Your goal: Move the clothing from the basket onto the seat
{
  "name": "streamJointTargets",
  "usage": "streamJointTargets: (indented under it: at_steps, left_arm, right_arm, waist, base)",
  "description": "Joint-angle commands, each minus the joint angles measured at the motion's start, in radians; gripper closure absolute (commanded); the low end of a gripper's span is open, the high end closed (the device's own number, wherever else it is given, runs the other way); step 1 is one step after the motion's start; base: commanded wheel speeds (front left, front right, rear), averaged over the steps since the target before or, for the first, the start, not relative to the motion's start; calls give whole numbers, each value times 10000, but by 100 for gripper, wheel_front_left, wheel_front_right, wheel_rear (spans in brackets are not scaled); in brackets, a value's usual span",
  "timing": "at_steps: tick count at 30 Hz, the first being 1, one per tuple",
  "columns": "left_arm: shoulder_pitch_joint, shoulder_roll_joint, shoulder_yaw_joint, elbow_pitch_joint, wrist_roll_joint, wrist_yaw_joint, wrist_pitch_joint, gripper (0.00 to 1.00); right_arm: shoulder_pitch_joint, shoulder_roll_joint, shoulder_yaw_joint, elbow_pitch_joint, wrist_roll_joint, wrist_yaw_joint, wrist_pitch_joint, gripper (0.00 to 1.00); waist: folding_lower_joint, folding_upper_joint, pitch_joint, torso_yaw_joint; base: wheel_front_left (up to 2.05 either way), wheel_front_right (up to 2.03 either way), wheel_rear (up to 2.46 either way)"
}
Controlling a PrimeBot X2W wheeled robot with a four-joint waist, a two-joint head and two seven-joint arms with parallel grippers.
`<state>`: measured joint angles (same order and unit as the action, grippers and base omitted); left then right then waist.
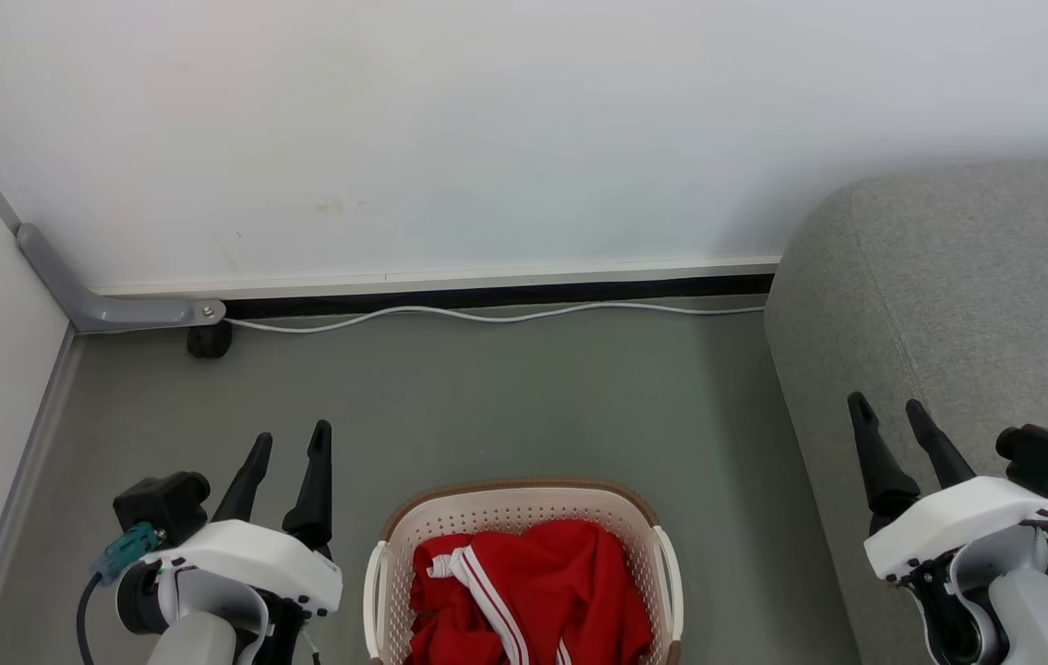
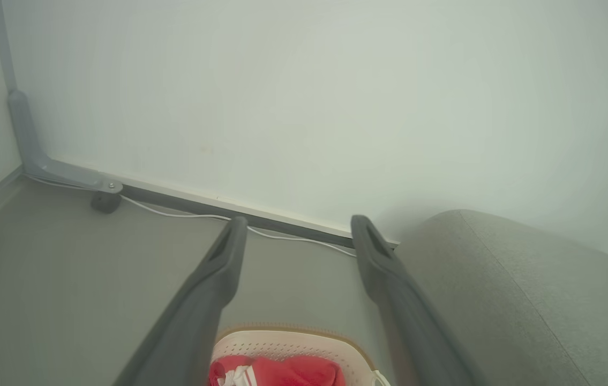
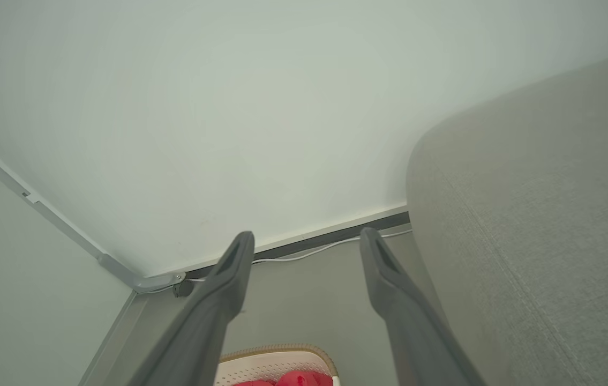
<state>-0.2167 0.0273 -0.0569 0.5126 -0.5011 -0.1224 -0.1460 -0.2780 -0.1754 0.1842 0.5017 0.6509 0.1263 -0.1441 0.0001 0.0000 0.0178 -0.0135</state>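
The red garment (image 1: 542,582), with white stripes across its left half, lies crumpled inside the cream laundry basket (image 1: 524,503) and fills most of it. The basket stands on the grey-green floor (image 1: 505,397) at the bottom middle of the head view, its brown rim on the side toward the white wall (image 1: 487,139). The grey sofa (image 1: 967,305) is to the basket's right, near it but apart, with bare floor between them.

The left gripper (image 1: 293,434) hovers above the floor just left of the basket. Its two dark fingers are spread wide and hold nothing. The right gripper (image 1: 885,403) hangs over the sofa's rounded edge, its fingers equally wide apart and empty.

A white cable (image 1: 487,316) runs along the foot of the wall to a grey bracket (image 1: 117,309) with a black caster (image 1: 208,342) in the left corner.
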Motion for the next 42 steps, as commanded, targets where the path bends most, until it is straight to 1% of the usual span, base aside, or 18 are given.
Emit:
streamJointTargets:
  at_steps: [1, 6, 11, 18, 19, 33, 42]
  left_arm:
    - [-627, 178, 160, -197, 307, -2, -186, 0]
    - [-805, 183, 175, -73, 988, 45, -363, 0]
    - [-921, 186, 235, 73, 1378, 105, -479, 0]
    - [-1100, 196, 305, 271, 2106, 215, -684, 0]
    - [-1144, 200, 301, 317, 2282, 243, -743, 0]
    - [-1443, 230, 310, 660, 3477, 736, -1154, 0]
    - [-1320, 230, 384, 642, 3201, 923, -1158, 0]
  right_arm:
    - [-474, -187, 210, -185, -314, 40, -206, 0]
    - [-652, -250, 334, -91, -949, 41, -382, 0]
    - [-773, -298, 355, -57, -1339, 41, -499, 0]
    - [-935, -327, 240, -9, -2208, 42, -703, 0]
    - [-979, -325, 214, 0, -2449, 43, -762, 0]
    - [-1283, -260, -80, 113, -4074, 44, -1173, 0]
    - [-1179, -137, -484, 106, -4180, 44, -1177, 0]
  waist:
    - [0, 0, 2, 1]
    - [0, 0, 21, -9]
    - [0, 0, 48, -10]
    - [0, 0, 93, -15]
    - [0, 0, 106, -18]
    - [0, 0, 170, -25]
    - [0, 0, 149, -18]
  base:
    - [0, 0, 0]
    - [0, 0, 0]
    - [0, 0, 0]
    - [0, 0, 0]
    - [0, 0, 0]
    - [0, 0, 0]
    - [0, 0, 0]
